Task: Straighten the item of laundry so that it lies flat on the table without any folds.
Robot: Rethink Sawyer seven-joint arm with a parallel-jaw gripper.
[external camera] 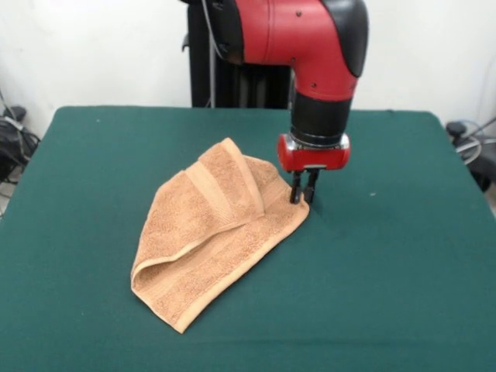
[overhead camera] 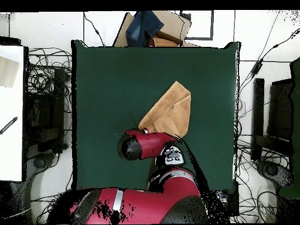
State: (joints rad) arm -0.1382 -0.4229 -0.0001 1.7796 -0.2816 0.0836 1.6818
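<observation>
Centrally on the green table (external camera: 403, 256) lies the orange-tan towel (external camera: 209, 240), folded over on itself into a rough wedge. One woven band runs along the upper fold; a second borders the long edge nearest the camera. A rounded fold closes the towel's left end, and a peaked corner rises at its far side. The red and black arm (external camera: 310, 46) descends from above, ending in a red wrist block. Its pincer (external camera: 304, 194) stands upright at the towel's right-hand corner, the two dark fingers (external camera: 296, 188) close together with their tips at the cloth edge; whether they actually pinch the fabric cannot be told. From overhead, the towel (overhead camera: 170, 111) sits right of the table's (overhead camera: 105, 88) centre, its lower corner hidden beneath the arm (overhead camera: 149, 145).
</observation>
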